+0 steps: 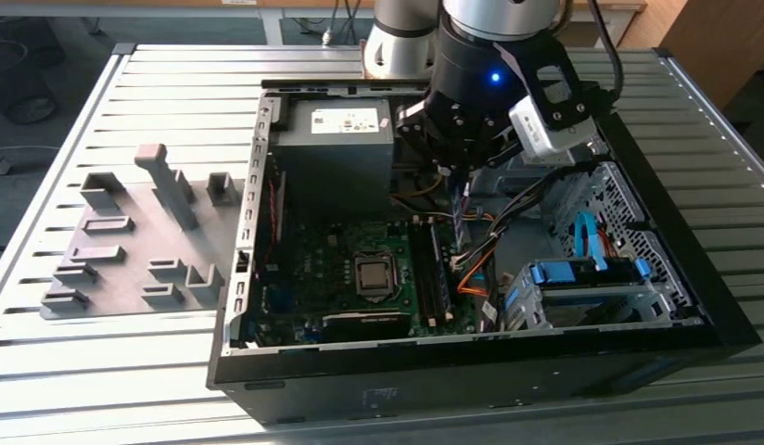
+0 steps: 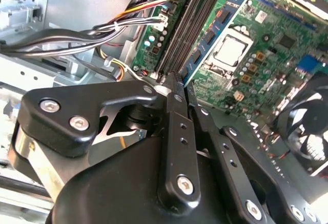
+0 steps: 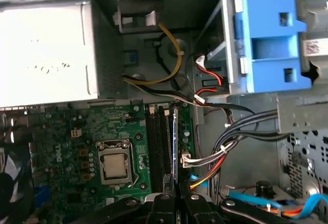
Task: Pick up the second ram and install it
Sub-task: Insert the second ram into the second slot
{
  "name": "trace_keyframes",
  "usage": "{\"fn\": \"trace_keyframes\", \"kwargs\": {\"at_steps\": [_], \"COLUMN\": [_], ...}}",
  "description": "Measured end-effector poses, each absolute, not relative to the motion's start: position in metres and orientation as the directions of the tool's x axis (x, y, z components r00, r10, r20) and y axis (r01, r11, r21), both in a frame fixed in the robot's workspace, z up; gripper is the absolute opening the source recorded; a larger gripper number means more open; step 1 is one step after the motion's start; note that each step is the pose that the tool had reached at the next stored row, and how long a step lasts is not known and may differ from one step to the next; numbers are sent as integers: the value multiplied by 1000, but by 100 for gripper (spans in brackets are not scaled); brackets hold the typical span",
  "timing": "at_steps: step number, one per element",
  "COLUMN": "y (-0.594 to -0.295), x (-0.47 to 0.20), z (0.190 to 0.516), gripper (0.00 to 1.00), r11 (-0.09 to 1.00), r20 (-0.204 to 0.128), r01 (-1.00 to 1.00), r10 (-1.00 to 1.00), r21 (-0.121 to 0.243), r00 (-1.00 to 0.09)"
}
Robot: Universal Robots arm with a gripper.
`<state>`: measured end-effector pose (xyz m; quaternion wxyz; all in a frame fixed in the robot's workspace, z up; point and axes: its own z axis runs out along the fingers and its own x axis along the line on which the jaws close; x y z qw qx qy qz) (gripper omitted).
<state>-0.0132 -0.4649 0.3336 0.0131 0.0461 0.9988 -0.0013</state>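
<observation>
the claw (image 2: 177, 83) is closed edgewise on the second ram (image 3: 175, 142), poised directly over the memory slots (image 3: 159, 142) beside the cpu socket (image 3: 116, 165), so seating comes next, needing a square, even press.

The exterior view looked down from above the open computer case (image 1: 251, 278); both wrist views peered closely, perhaps obliquely, at its motherboard (image 2: 246, 44) (image 3: 77, 131).

A slatted metal table (image 1: 679, 139) carries the open computer case (image 1: 481, 371) and grey fixture blocks (image 1: 141, 241).
</observation>
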Motion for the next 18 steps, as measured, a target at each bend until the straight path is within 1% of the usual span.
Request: {"fn": "trace_keyframes", "kwargs": {"at_steps": [5, 14, 18], "y": [-465, -465, -465], "x": [-15, -23, -23], "z": [328, 317, 310], "gripper": [14, 14, 14], "r11": [999, 1000, 1000], "r20": [-26, -26, -25], "r01": [36, 30, -8], "r10": [36, 30, -8], "r21": [-1, -1, -1], "r00": [-999, -999, -1000]}}
